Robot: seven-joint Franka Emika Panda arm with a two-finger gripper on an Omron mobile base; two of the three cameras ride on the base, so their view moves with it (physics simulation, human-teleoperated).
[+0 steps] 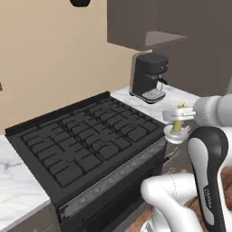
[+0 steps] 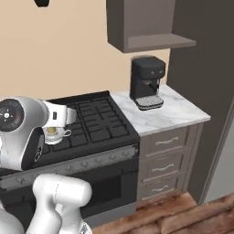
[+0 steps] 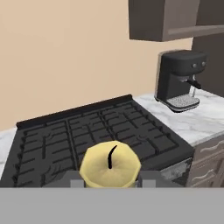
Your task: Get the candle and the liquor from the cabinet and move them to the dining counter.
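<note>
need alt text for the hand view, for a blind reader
A pale-yellow candle with a black wick sits close up between the gripper fingers, above a black stove. A black coffee machine stands on a marble counter at right.

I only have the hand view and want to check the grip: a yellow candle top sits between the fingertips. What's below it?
Observer: The candle stands upright in a small white dish, which hangs under the gripper.
Operator: Is the dish resting on the stove?
Observer: It seems to hang clear of the stove; the right base view places it over the grates, the left one past the stove's right edge.
Operator: What's under the coffee machine?
Observer: Its counter has three drawers below, above a wooden floor.
</note>
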